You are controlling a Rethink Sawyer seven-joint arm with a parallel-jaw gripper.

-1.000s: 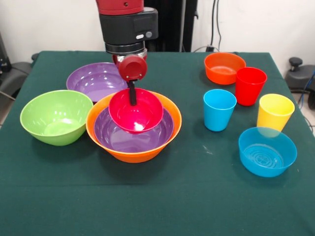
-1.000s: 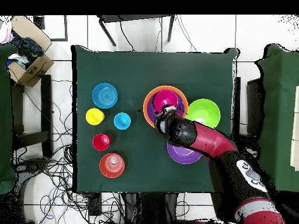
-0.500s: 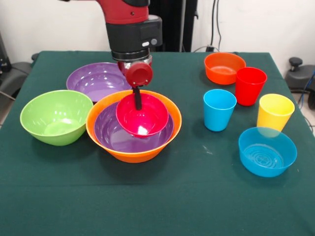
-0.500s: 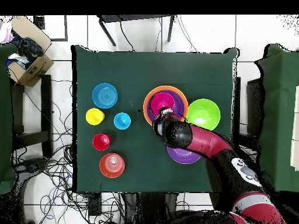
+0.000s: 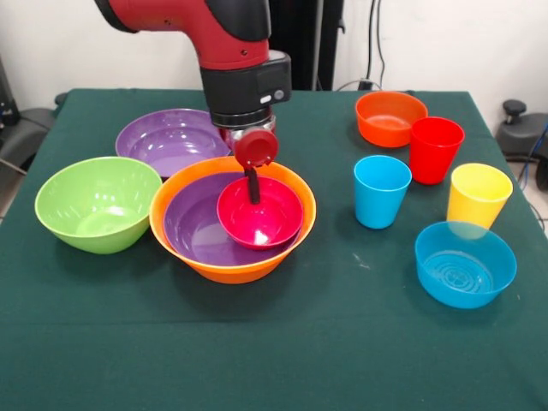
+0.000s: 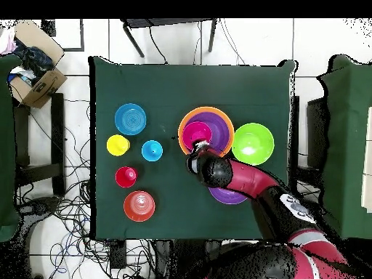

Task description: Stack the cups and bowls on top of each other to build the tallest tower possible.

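Fingers (image 5: pixel 254 190) grip pink-red bowl (image 5: pixel 260 221) inside purple bowl (image 5: pixel 195 231).

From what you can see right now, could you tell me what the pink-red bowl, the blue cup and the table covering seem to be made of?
The pink-red bowl looks like glossy moulded plastic: bright highlights sit on its smooth inner wall. The blue cup looks like the same shiny plastic, with thin, evenly coloured walls. The table covering appears to be matte dark green cloth, possibly felt; it shows no glare.

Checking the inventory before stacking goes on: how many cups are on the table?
3. Glossy blue plastic cup nearest the bowl stack, red plastic cup behind it beside the small orange bowl, yellow plastic cup furthest from the stack. None seems hidden.
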